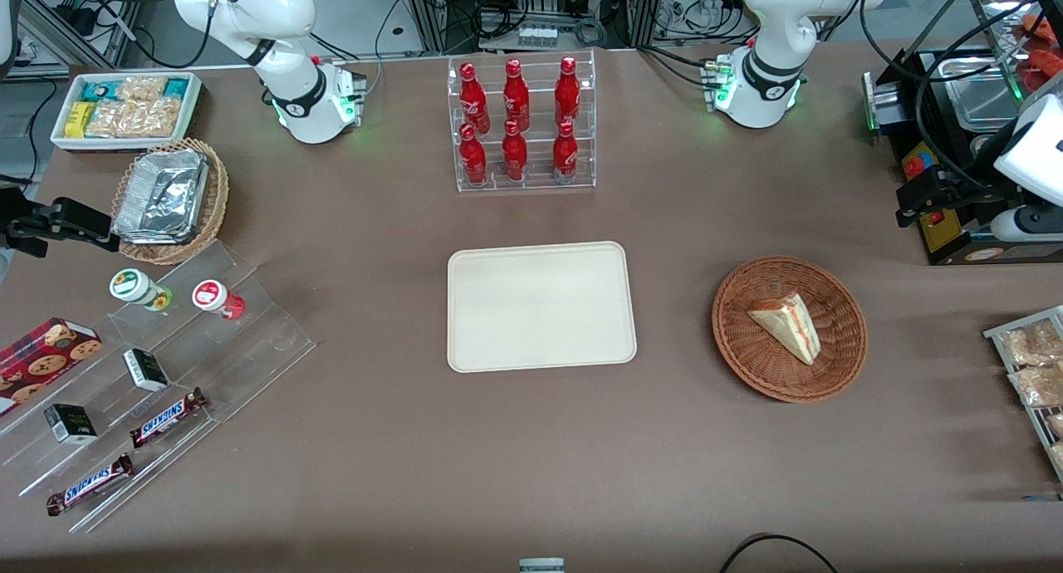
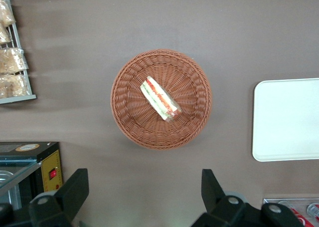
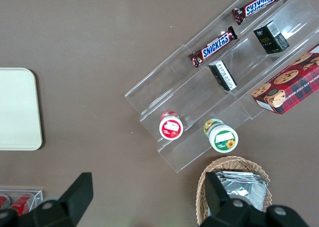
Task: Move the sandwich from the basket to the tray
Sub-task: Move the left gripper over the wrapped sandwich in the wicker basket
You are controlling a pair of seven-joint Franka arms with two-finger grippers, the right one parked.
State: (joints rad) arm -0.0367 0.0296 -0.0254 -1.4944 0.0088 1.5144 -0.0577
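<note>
The sandwich [image 2: 160, 98] lies in the wicker basket [image 2: 124, 119], well clear of the gripper [image 2: 144, 189], whose spread fingers [image 2: 75, 189] hang apart above bare table beside the basket. The cream tray [image 2: 286, 119] sits nearby.

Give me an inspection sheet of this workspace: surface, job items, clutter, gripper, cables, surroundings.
Surface: brown table, nothing spilled.
Job's things: sandwich lies in the basket; tray bare, beside the basket toward the parked arm's end.
Clutter: red bottles in a clear rack, farther from the front camera than the tray; Snickers bars, foil trays, snack bin at the parked arm's end; bagged snacks at the working arm's end.
Grippers: gripper above the table next to the basket, jaws open, empty.
Cables: black cable at the near edge.
Surroundings: black machine beside the working arm.
</note>
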